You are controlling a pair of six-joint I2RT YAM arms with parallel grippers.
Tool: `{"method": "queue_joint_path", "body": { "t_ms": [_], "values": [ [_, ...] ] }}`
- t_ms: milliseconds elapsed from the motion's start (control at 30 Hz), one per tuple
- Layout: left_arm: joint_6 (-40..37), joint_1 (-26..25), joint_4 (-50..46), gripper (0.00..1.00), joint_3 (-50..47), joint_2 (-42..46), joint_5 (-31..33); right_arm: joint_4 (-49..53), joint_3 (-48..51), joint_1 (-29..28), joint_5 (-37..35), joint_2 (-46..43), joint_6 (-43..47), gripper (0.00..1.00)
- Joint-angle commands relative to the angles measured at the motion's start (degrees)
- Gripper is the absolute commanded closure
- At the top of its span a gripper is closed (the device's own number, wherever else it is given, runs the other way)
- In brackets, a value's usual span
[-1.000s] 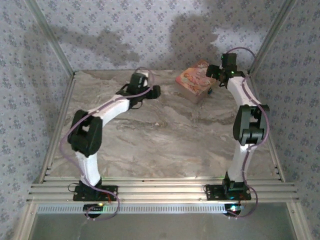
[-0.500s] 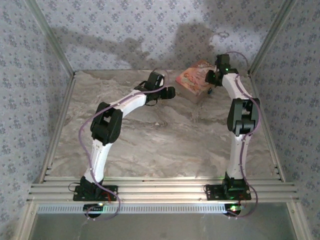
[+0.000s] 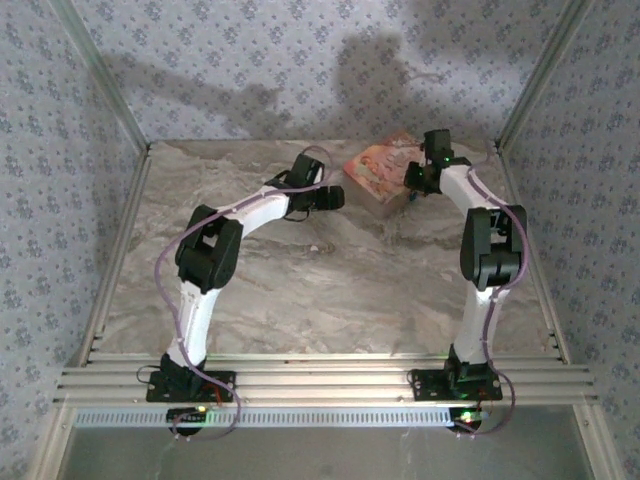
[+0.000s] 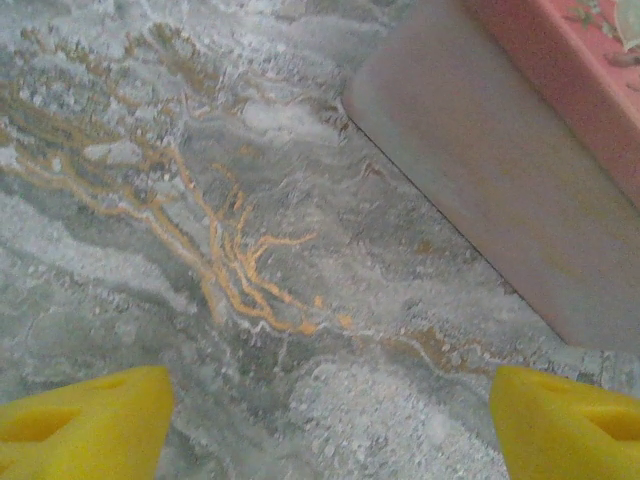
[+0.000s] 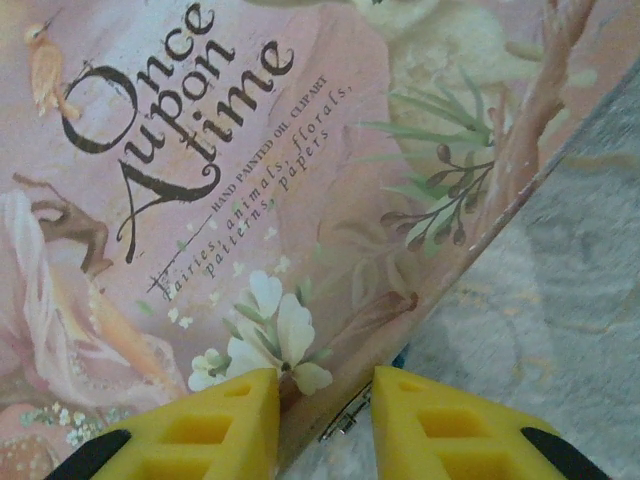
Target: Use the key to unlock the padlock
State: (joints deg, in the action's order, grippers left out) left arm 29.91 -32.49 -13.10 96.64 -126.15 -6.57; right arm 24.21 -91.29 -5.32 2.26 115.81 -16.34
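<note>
A: Right gripper point(image 5: 325, 425), state?

B: Jaws a little apart and clamped on nothing that I can see. The edge of the pink box point(image 5: 250, 180) runs into the gap between its yellow pads point(image 5: 225, 425).

A: Padlock?

B: There's a teal-blue sliver point(image 5: 401, 354) just ahead of the right gripper's fingertips, on the side of its right-hand pad. It's hanging from the clasp on the box's side, up off the table point(image 4: 200, 200). Most of it is hidden, so I can't tell how it's oriented.

A: Key?

B: Can't say for sure. A thin metal bit point(image 5: 343, 424) sits right between the pads. It could be the key or the shackle, too small to tell.

A: Left gripper point(image 4: 330, 425)?

B: Spread wide and empty, with bare marble between the pads. The box side is ahead of it and off toward its right pad, not touching.

A: How will the lock handle?

B: My guess is it's tiny, hard metal, light and slick. It'll probably swing on the clasp or pop out of the pads if it's squeezed off-centre. It's rigid, so crushing isn't a worry. The worry is dragging the box along with it.

A: Where to grab it?

B: Across the flat faces of the body, pads square on. Leave the shackle and the keyhole end clear. The lock is fastened to the box, so I'd turn or steady the box first. One gripper should pin the body while the other works the key, because something that light will likely just spin with the key.
</note>
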Motion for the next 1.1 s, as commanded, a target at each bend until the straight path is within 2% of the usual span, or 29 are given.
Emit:
{"method": "queue_joint_path", "body": {
  "t_ms": [0, 233, 367, 500, 567, 700, 800, 933, 1067],
  "values": [
    [1.5, 0.4, 1.4, 0.17, -2.0, 4.7, -1.5, 6.3, 6.1, -4.1, 3.4, -2.1, -1.9, 0.71],
    [2.6, 2.4, 2.8, 0.17, -7.9, 8.7, -2.0, 4.4, 15.2, -11.9, 4.8, -10.3, -8.3, 0.7],
    [2.6, 3.7, 3.8, 0.17, -11.3, 10.3, -2.9, 5.6, 16.2, -15.8, 3.4, -14.1, -9.7, 0.65],
    [2.3, 3.9, 4.7, 0.17, -12.1, 10.3, -4.9, 6.3, 16.4, -17.1, 4.4, -18.2, -10.9, 0.59],
    [2.1, 3.9, 4.5, 0.17, -11.4, 9.8, -5.4, 7.5, 16.0, -17.1, 5.3, -20.0, -11.0, 0.53],
    [2.3, 4.2, 3.6, 0.18, -9.8, 8.5, -5.5, 12.5, 12.9, -14.3, 4.3, -22.6, -10.0, 0.39],
    [2.6, 4.6, 2.6, 0.18, -8.4, 7.9, -5.3, 14.7, 10.1, -8.3, 3.6, -21.9, -8.6, 0.33],
    [2.6, 4.8, 2.1, 0.2, -6.9, 7.0, -5.7, 14.6, 5.4, -0.8, 6.1, -16.4, -6.6, 0.25],
    [2.2, 4.7, 0.8, 0.23, -4.2, 4.9, -7.0, 12.9, -0.2, 2.4, 10.9, -8.2, -6.1, 0.19]
  ]
}}
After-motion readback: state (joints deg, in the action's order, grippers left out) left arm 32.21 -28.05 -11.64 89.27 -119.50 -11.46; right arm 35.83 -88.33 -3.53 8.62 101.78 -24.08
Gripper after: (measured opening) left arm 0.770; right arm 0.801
